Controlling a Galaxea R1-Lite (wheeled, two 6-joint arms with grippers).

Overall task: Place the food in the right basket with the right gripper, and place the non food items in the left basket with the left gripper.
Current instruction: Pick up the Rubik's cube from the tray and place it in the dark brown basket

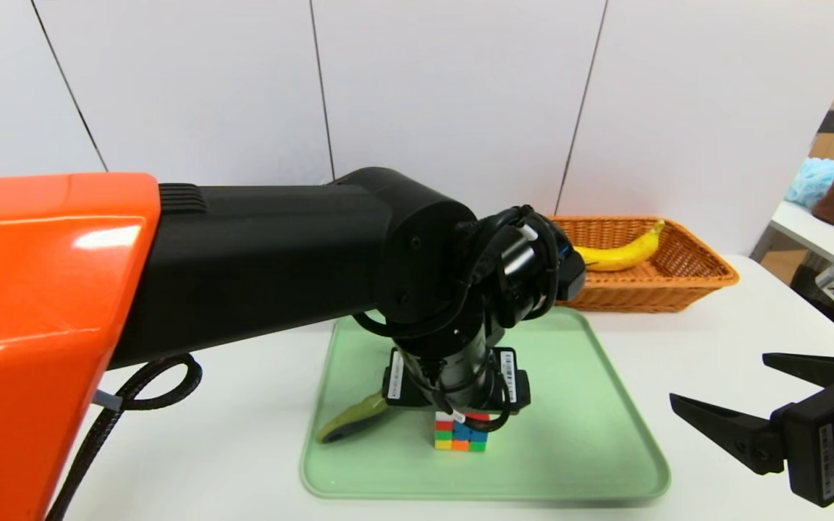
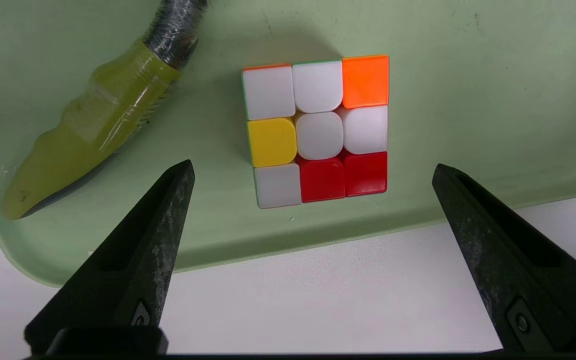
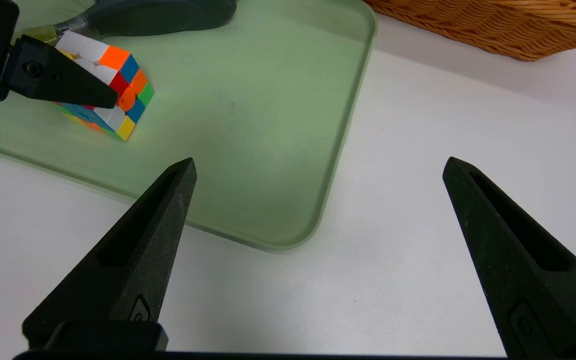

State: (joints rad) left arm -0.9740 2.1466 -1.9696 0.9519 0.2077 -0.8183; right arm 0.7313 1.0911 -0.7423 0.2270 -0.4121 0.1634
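The multicoloured puzzle cube [image 1: 460,435] [image 2: 318,130] [image 3: 105,95] sits on the green tray [image 1: 605,434] near its front edge. Beside it lies the brush [image 1: 348,425] [image 2: 93,125] with the olive-green handle. My left gripper [image 1: 457,394] [image 2: 313,165] points down just over the cube, open wider than the cube and holding nothing. One of its fingers [image 3: 58,82] shows close beside the cube. The banana [image 1: 623,255] lies in the orange basket [image 1: 677,286] [image 3: 493,25]. My right gripper [image 1: 721,378] [image 3: 319,161] hangs open and empty over the table, right of the tray. The left basket is hidden.
My left arm's orange shell [image 1: 40,325] and black forearm block the left half of the head view. A side table [image 1: 815,231] with blue and brown cloth bundles stands at the far right. White tabletop [image 3: 393,225] lies between the tray and the right gripper.
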